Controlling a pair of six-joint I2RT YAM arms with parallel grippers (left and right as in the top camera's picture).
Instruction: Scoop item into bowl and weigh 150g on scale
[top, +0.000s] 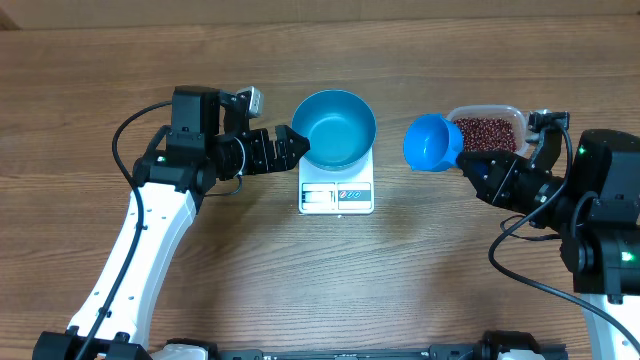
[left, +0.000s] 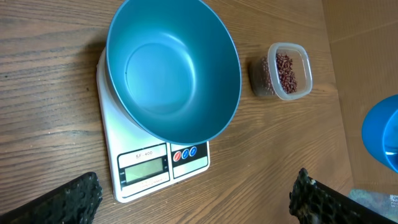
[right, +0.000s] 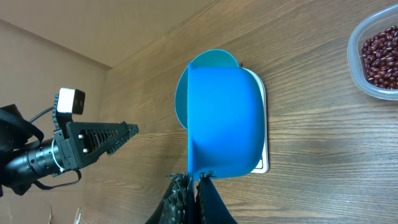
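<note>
Bowl (top: 335, 128) sitting empty on scale (top: 337, 196); beans (top: 487, 131) lying in tub (top: 512, 113). Right gripper (top: 470, 160) clamping scoop (top: 432, 143), apparently empty, between tub and bowl. Left gripper (top: 298, 143) gaping wide at bowl's rim. Scooping and weighing remaining.

This looks like a robot lab: two robot arms (top: 150, 225) stand at a wooden tabletop (top: 300, 290) with a scale (top: 337, 197).

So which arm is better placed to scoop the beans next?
Right. The right fingers are shut on the blue scoop, which is empty and just beside the tub of beans. The left fingers are open by the empty bowl on the scale, holding nothing.
</note>
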